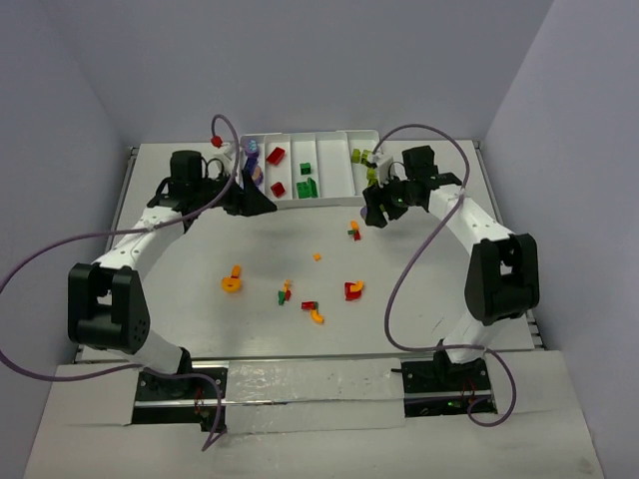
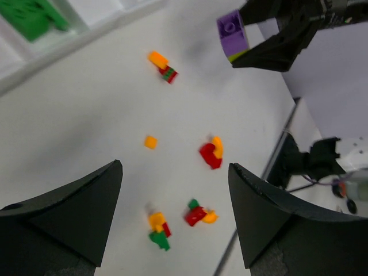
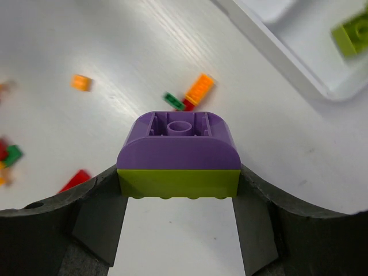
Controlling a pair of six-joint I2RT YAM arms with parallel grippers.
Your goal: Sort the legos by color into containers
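Right gripper: clenched on a stack of two bricks, rounded purple on top, lime beneath, one finger pressed to each end. Held off the table, on the near side of the right end of the tray.

Left gripper: released, fingers spread wide with nothing between them. Poised at the near left corner of the tray, across from the right gripper.

In the tray, compartments side by side from left to right: purple pieces in the leftmost, red pieces in the next, dark green pieces in the third, lime pieces in the rightmost.

Loose legos scattered mid-table, nearer than both grippers:
- a small red-and-green cluster just on the near side of the right gripper
- a lone orange bit a little nearer and to the left
- an orange piece off to the left
- a red piece with orange on it to the right
- mixed bits of red, green and orange between those two
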